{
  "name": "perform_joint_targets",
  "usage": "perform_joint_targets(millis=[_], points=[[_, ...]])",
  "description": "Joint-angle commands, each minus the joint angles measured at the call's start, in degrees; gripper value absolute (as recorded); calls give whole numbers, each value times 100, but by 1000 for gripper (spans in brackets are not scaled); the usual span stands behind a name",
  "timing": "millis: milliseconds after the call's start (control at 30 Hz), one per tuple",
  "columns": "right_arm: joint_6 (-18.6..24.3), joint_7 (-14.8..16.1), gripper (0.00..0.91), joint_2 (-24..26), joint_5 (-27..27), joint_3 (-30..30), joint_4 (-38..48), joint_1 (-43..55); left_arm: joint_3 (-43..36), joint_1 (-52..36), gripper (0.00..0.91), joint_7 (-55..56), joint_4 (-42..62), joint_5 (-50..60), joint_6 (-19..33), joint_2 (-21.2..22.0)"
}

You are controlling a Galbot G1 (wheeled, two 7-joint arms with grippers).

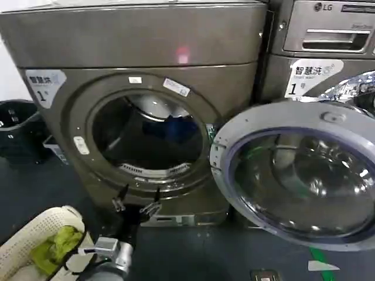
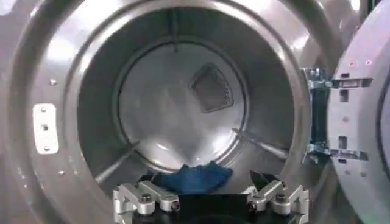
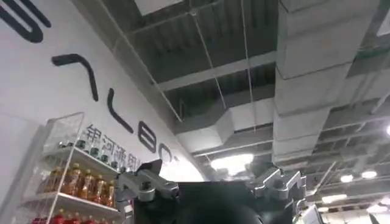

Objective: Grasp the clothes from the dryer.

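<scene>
We see the dryer (image 1: 140, 117) with its door (image 1: 299, 175) swung wide to our right, so the porthole is unobstructed. Our left gripper (image 1: 136, 204) hovers low in front of the porthole's lower rim, fingers spread apart and holding nothing. The left wrist view looks straight into the drum (image 2: 183, 103): the clothes (image 2: 194, 178), a blue heap, lie on the drum floor toward the back, well beyond the open left gripper (image 2: 210, 198), not touching it. In the head view the blue cloth (image 1: 176, 130) shows deep inside the opening.

Around us: a white mesh basket (image 1: 29, 240) with a yellow-green cloth (image 1: 55, 246) inside sits on the floor at our lower left, a black bin (image 1: 17, 129) stands left of the dryer, and an LG machine (image 1: 322, 47) stands to its right, behind the open door.

Our right gripper (image 3: 210, 189) points up toward the ceiling (image 3: 244, 61), fingers apart and empty, with a drinks shelf (image 3: 73, 182) beside it.
</scene>
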State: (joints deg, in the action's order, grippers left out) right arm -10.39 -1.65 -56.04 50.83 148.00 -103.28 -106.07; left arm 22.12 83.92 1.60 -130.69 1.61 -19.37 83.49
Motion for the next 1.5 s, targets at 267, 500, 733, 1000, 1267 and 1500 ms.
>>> perform_joint_targets(millis=[267,500,733,1000,1267,1500], points=[[22,2,907,-17,-2,-4,10,30,-2,-19,907,-9,34,0,3,33],[10,0,907,-28,-2,3,7,44,-1,-81,907,-9,98,-5,12,42],[-19,-19,907,-14,0,122,121,18,-31,-108,907,-16,129,1,12,56],[-24,-6,907,-13,-9,148,149,13,-38,-89,907,-14,117,7,17,45],[17,22,907,-13,-22,103,91,23,-33,-83,907,-4,104,7,16,20],[49,49,907,-37,-19,101,46,1,-40,-66,907,-2,80,4,13,4]])
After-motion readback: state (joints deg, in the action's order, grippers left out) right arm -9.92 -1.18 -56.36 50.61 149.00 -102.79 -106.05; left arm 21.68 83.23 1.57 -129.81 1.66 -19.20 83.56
